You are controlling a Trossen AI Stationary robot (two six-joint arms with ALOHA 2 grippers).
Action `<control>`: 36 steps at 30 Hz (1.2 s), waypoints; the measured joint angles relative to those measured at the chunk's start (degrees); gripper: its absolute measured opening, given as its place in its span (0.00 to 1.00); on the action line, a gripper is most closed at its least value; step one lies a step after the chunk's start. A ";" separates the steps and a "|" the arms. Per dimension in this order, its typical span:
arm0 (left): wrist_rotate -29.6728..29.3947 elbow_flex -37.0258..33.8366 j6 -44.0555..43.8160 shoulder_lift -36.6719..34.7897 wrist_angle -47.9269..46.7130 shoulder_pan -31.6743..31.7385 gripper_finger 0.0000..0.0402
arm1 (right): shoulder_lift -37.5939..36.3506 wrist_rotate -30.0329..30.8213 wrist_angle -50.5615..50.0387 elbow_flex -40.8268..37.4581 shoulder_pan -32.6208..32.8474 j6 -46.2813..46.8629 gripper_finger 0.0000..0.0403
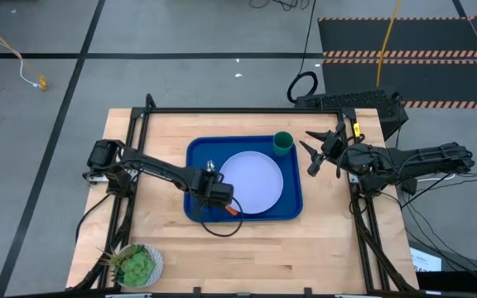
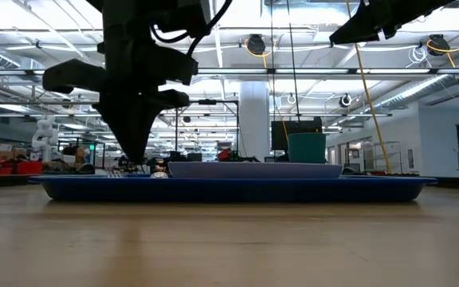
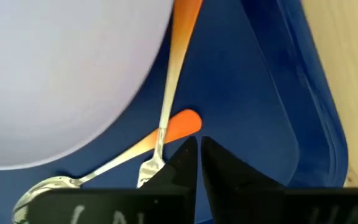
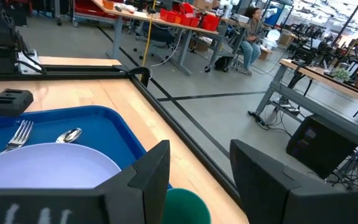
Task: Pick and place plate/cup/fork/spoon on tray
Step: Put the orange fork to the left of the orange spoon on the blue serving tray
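The blue tray (image 1: 292,211) lies mid-table. On it are the pale plate (image 1: 251,182) and, in its far right corner, the green cup (image 1: 282,143). The orange-handled fork (image 3: 166,106) lies across the orange-handled spoon (image 3: 104,168) on the tray floor, left of the plate. My left gripper (image 3: 199,158) points down over the tray's near left part, fingers shut and empty, its tips beside the spoon's handle end (image 3: 188,121). My right gripper (image 1: 313,153) is open and raised just right of the cup, which shows below its fingers (image 4: 185,208). My left gripper's shut fingertips (image 3: 188,152) stand right beside the spoon's handle end, pointing down from above. I cannot tell whether they touch the spoon or the tray floor.
A small white pot with a green plant (image 1: 139,265) stands at the table's near left corner. Bare wood lies along the near edge and right of the tray (image 1: 330,232). Black frame rails run along the table's edges (image 1: 222,110).
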 joint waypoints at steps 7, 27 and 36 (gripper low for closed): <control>-0.04 -0.22 0.18 0.00 1.93 0.19 0.13 | -0.02 0.00 0.00 0.00 0.00 0.00 0.40; -0.07 -1.98 1.57 1.58 5.29 1.62 0.13 | 0.00 -0.02 0.00 0.00 0.02 0.02 0.40; -0.04 -3.66 2.07 1.68 6.37 1.60 0.13 | 0.00 -0.02 0.00 0.00 0.02 0.02 0.40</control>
